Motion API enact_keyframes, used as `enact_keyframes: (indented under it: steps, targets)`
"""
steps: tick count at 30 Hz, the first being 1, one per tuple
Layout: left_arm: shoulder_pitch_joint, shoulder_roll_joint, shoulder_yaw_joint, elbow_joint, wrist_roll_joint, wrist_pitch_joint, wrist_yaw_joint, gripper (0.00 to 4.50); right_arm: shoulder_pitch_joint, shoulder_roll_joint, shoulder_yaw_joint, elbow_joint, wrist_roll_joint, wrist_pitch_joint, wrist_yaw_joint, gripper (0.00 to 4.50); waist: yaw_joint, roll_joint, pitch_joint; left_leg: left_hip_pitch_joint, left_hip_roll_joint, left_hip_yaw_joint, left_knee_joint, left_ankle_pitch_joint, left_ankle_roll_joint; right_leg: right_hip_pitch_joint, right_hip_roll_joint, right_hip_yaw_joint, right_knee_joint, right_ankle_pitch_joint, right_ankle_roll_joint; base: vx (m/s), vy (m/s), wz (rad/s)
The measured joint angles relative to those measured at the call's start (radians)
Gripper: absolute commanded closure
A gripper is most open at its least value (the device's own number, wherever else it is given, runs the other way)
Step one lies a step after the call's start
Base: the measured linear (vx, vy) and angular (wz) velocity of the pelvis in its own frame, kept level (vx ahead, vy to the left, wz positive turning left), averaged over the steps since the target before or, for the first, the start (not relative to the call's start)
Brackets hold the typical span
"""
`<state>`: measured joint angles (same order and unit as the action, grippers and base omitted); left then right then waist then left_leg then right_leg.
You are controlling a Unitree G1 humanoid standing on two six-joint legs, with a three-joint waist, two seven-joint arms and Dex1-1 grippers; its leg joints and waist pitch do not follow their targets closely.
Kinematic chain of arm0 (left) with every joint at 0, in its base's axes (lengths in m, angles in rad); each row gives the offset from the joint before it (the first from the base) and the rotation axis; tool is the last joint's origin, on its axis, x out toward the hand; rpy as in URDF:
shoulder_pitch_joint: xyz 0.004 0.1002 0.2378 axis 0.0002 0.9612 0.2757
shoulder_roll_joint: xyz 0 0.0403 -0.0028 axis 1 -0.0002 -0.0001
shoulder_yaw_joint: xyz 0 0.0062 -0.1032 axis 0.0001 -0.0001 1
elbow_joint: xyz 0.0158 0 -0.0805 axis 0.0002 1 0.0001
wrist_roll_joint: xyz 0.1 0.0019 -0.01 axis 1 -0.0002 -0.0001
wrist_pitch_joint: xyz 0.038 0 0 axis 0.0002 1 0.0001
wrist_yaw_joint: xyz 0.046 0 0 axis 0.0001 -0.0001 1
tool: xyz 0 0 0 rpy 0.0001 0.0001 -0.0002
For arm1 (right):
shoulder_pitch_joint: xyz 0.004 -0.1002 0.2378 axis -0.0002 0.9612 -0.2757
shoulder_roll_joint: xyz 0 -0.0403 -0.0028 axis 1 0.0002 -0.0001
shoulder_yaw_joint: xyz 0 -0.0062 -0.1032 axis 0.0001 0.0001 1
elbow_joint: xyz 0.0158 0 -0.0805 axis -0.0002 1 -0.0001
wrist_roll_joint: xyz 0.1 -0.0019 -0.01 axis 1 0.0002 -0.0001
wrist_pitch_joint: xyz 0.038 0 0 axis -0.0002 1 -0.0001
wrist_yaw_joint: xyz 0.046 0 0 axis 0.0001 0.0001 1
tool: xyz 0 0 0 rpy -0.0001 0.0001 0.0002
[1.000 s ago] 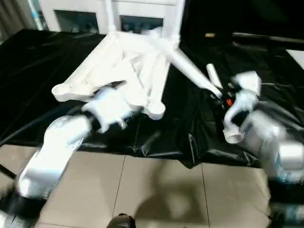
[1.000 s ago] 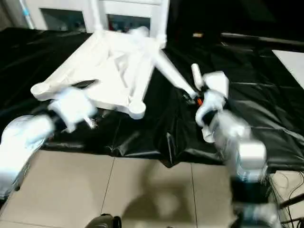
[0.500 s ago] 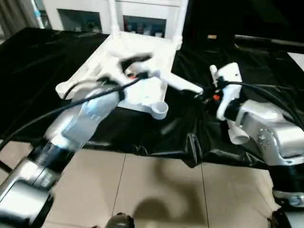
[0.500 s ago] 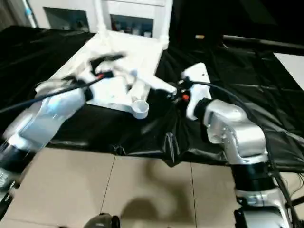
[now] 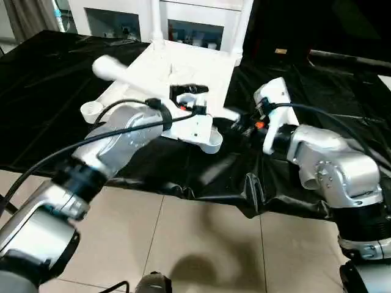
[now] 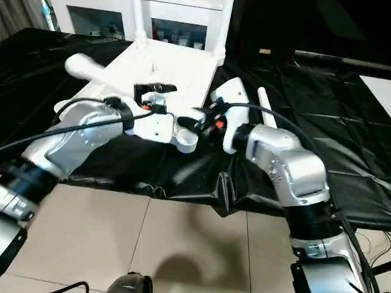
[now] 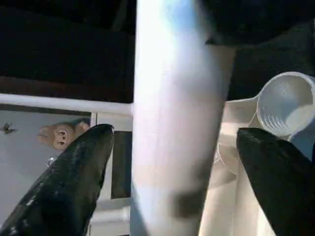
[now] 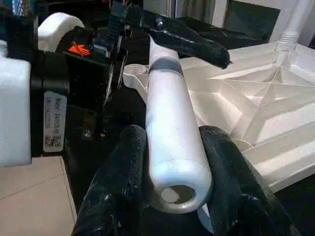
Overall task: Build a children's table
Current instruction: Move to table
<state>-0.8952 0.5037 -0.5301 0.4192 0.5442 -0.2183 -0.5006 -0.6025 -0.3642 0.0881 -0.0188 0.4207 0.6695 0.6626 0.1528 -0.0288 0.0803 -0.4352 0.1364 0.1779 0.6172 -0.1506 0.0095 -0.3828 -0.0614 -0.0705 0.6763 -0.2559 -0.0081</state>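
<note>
My left gripper (image 5: 189, 91) has moved from the near edge of the table top (image 5: 183, 67) and now straddles, wide open, the leg (image 8: 172, 123). My right gripper (image 8: 172, 162) has carried this leg closer to the near corner socket (image 5: 212, 141).

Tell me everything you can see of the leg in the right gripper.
The leg is a smooth white tube that looks like plastic, with a grey band partway along and an open, hollow end facing the wrist camera. The right gripper is shut on it near that end, one black finger on each side. It lies roughly level, slanting above the ribbed underside of the tabletop. The left gripper is open, its fingers either side of the tube without touching.
</note>
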Motion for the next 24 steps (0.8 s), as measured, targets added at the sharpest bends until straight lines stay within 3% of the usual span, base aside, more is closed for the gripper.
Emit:
enact_keyframes:
  steps: [13,21,24]
  targets:
    - [-0.012,0.001,0.032,0.024,-0.003,-0.055,0.011,1.57,-0.027,0.001,0.007,0.039,-0.022,-0.003,0.001,3.3,0.01,-0.001,0.0,0.0,0.001,0.0,0.0,0.0,0.0,0.0,0.0,0.0,0.0,0.0,0.0,0.0,0.0,0.0]
    - [-0.012,0.002,0.032,0.054,-0.003,-0.081,0.004,2.05,-0.027,0.001,0.007,0.041,-0.022,-0.003,0.001,3.3,0.017,-0.001,0.0,0.0,0.001,0.0,0.0,0.001,-0.001,0.0,0.0,0.0,0.0,0.001,0.0,0.0,0.0,0.0]
    - [-0.012,0.003,0.032,0.075,-0.001,-0.093,0.003,2.46,-0.027,0.001,0.007,0.04,-0.022,-0.003,0.001,3.3,0.017,-0.001,0.0,0.0,0.001,0.0,0.0,0.001,-0.001,0.0,0.0,0.0,0.001,0.001,0.0,0.0,0.0,0.0]
